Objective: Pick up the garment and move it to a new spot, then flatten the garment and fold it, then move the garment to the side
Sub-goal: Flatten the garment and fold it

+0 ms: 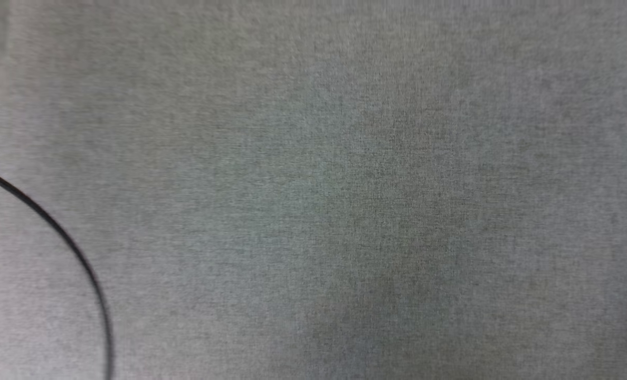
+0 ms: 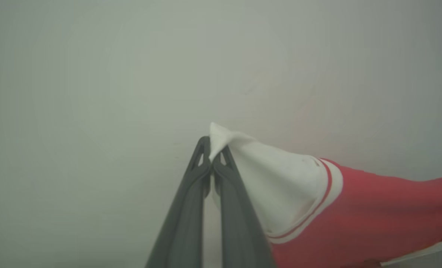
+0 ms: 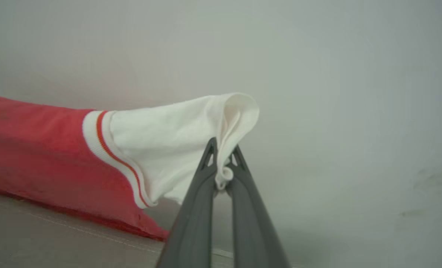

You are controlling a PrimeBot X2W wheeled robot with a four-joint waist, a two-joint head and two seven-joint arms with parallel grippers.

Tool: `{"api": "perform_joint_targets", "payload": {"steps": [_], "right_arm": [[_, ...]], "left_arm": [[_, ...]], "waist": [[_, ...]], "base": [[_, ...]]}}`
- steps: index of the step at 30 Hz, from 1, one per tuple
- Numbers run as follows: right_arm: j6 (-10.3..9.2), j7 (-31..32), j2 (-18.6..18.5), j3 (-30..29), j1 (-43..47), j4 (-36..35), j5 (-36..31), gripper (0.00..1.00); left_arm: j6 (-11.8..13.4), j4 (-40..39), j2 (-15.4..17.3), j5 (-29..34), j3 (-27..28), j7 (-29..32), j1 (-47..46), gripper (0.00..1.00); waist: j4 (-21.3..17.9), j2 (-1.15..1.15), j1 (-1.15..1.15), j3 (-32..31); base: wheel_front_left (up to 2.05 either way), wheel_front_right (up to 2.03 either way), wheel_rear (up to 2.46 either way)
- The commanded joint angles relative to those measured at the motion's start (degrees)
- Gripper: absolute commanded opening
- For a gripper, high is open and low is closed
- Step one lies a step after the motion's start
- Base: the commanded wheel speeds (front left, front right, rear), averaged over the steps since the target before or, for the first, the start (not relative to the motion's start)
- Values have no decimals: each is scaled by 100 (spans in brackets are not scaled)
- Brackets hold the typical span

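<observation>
The garment (image 2: 373, 212) is a red jersey with white sleeves and red-and-white striped trim. In the left wrist view my left gripper (image 2: 210, 149) is shut on the tip of one white sleeve (image 2: 280, 186), and the red body stretches off to the right. In the right wrist view my right gripper (image 3: 223, 150) is shut on the folded end of the other white sleeve (image 3: 176, 141), with the red body (image 3: 35, 145) running to the left. The cloth hangs stretched between the two grippers, lifted in front of a pale wall.
The head view looks down on a grey cloth surface (image 1: 345, 190) with a thin black cable (image 1: 60, 237) curving across its lower left. In the right wrist view a grey-brown surface (image 3: 57, 238) lies under the jersey's red edge.
</observation>
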Motion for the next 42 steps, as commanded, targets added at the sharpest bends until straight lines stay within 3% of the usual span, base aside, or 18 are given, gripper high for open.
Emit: {"api": "perform_joint_targets", "payload": {"steps": [1, 10, 20, 25, 31, 42], "right_arm": [[-7, -65, -19, 82, 334, 43, 130, 0], [-6, -104, -184, 797, 2739, -272, 1092, 0], [-7, 319, -1135, 1558, 4973, -1261, 2293, 0], [-8, 409, -1625, 1792, 5683, -1595, 2254, 0], [-8, 472, -1908, 1956, 6376, -1815, 2316, 0], [-8, 501, -2096, 2015, 7340, -2264, 2563, 0]], "left_arm": [[-8, -2, -101, -35, -123, -97, 392, 0], [-11, -369, -298, -217, -795, -280, 3003, 0], [-11, -1043, 509, -880, -1303, 44, 5676, 0], [196, -1402, 800, -1044, -1337, 153, 6577, 0], [473, -1818, 1036, -1103, -1458, 254, 7391, 0], [922, -2802, 1208, -1238, -1602, 221, 8619, 0]], "waist": [[54, 0, -1, -251], [24, 0, -1, -1439], [-35, 0, -1, -2526], [-89, 0, -1, -2835], [-147, 0, -1, -3171], [-235, 0, -1, -3531]], "base": [[0, 0, 0], [0, 0, 0], [0, 0, 0], [0, 0, 0], [0, 0, 0], [0, 0, 0]]}}
